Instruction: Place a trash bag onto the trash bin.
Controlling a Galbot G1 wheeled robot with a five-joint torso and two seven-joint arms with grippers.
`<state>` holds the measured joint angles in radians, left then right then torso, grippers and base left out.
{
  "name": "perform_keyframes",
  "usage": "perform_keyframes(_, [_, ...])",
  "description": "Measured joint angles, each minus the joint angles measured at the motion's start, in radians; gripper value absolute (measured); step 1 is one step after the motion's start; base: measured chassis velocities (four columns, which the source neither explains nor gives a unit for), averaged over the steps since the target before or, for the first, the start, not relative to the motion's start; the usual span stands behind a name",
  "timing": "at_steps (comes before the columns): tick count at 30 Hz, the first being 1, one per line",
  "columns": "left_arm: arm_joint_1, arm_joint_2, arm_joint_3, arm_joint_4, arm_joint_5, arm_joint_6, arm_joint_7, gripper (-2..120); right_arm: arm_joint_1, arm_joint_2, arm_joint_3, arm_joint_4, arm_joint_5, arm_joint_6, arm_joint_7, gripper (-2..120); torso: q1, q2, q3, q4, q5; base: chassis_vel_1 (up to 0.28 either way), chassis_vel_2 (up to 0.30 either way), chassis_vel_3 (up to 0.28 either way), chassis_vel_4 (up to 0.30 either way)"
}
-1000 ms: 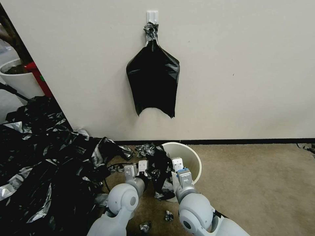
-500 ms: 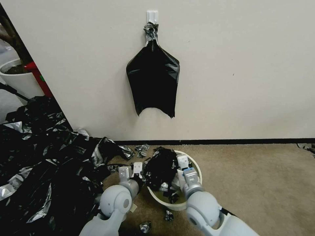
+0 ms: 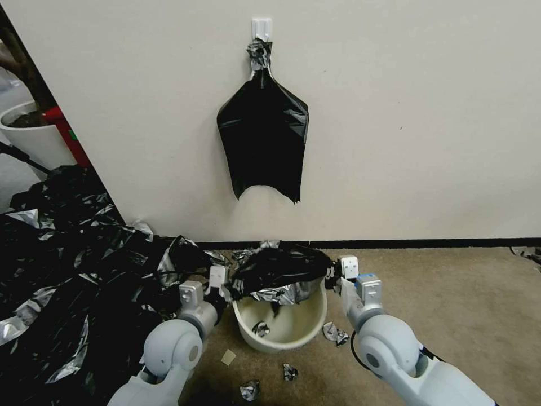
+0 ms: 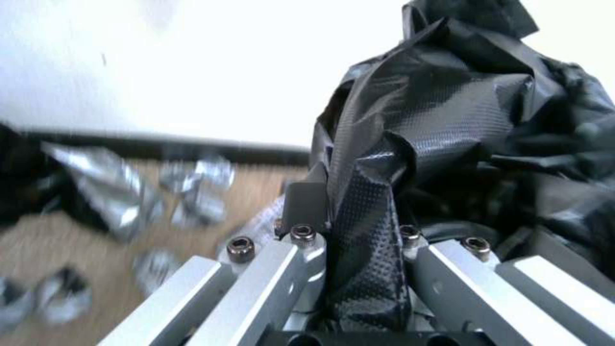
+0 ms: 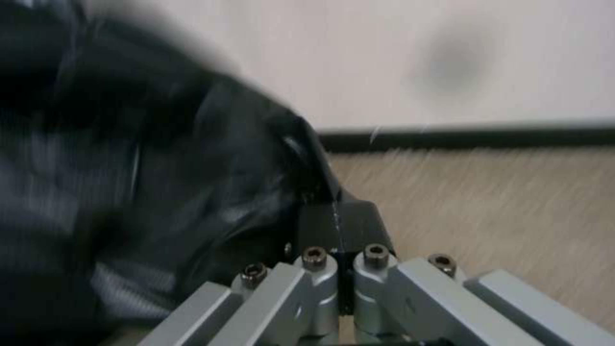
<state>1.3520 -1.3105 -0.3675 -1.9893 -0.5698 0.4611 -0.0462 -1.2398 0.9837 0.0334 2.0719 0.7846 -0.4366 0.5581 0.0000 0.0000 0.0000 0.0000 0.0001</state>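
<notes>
The cream trash bin (image 3: 282,332) stands upright on the carpet below the wall. The black trash bag (image 3: 282,266) is stretched sideways above the far half of the bin's mouth, between my two grippers. My left gripper (image 3: 225,285) is shut on the bag's left end, by the bin's left rim. In the left wrist view the gripper (image 4: 349,204) pinches a fold of the bag (image 4: 448,110). My right gripper (image 3: 336,274) is shut on the bag's right end, just past the right rim. The right wrist view shows that gripper (image 5: 339,221) clamped on the bag's edge (image 5: 160,168).
A broad heap of black-and-silver plastic sheets (image 3: 67,282) covers the floor on the left. Another black bag (image 3: 263,141) hangs from a wall hook above. Foil wads (image 3: 289,371) lie on the carpet, one wad (image 3: 260,328) inside the bin. Bare carpet (image 3: 451,304) spreads to the right.
Both grippers have moved apart, left one leftward and right one rightward, pulling the bunched bag out into a wide band over the bin. The bin's open mouth now shows.
</notes>
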Motion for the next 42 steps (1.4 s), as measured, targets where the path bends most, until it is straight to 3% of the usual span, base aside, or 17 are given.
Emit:
perform_keyframes(3, [-0.01, -0.033, -0.026, 0.0, -0.057, -0.039, -0.003, 6, -0.031, 0.002, 0.0, 0.052, 0.105, -0.019, 0.024, 0, 0.0, 0.0, 0.0, 0.0, 0.0, 0.0, 0.0, 0.0, 0.0])
perform_keyframes(11, [-0.018, -0.075, -0.082, -0.009, -0.143, -0.045, -0.003, 6, -0.033, 0.018, 0.018, 0.054, 0.198, -0.036, 0.025, 0, 0.0, 0.0, 0.0, 0.0, 0.0, 0.0, 0.0, 0.0, 0.0])
perform_keyframes(27, [-0.067, -0.058, -0.15, 0.049, -0.189, -0.112, 0.03, 6, -0.004, 0.016, 0.044, 0.074, 0.276, -0.124, -0.03, 0, 0.0, 0.0, 0.0, 0.0, 0.0, 0.0, 0.0, 0.0, 0.0])
perform_keyframes(32, [-0.071, -0.054, -0.122, 0.074, -0.141, -0.139, 0.025, 5, -0.025, 0.005, 0.019, 0.132, 0.139, -0.084, -0.063, 14, 0.0, 0.0, 0.0, 0.0001, -0.0002, 0.0, 0.0, 0.0, 0.0])
perform_keyframes(34, [-0.079, -0.057, -0.099, 0.088, -0.102, -0.143, 0.0, 5, -0.053, -0.016, -0.03, 0.17, -0.092, -0.042, -0.077, 25, 0.0, 0.0, 0.0, 0.0001, -0.0001, 0.0, 0.0, 0.0, 0.0])
perform_keyframes(36, [-0.082, -0.058, -0.092, 0.09, -0.094, -0.143, -0.007, 5, -0.062, -0.021, -0.043, 0.174, -0.16, -0.031, -0.082, 28, 0.0, 0.0, 0.0, 0.0002, -0.0002, 0.0, 0.0, 0.0, 0.0])
perform_keyframes(38, [-0.091, -0.061, -0.08, 0.096, -0.08, -0.134, -0.03, 5, -0.099, -0.042, -0.075, 0.184, -0.378, 0.002, -0.109, 39, 0.0, 0.0, 0.0, 0.0, -0.0001, 0.0, 0.0, 0.0, 0.0])
perform_keyframes(40, [-0.095, -0.062, -0.078, 0.097, -0.078, -0.128, -0.037, 5, -0.112, -0.049, -0.079, 0.185, -0.432, 0.016, -0.122, 40, 0.0, 0.0, 0.0, 0.0, -0.0001, 0.0, 0.0, 0.0, 0.0])
perform_keyframes(42, [-0.101, -0.061, -0.075, 0.098, -0.078, -0.119, -0.052, 5, -0.153, -0.07, -0.083, 0.186, -0.597, 0.097, -0.198, 51, 0.0, 0.0, 0.0, -0.0001, 0.0, 0.0, 0.0, 0.0, 0.0])
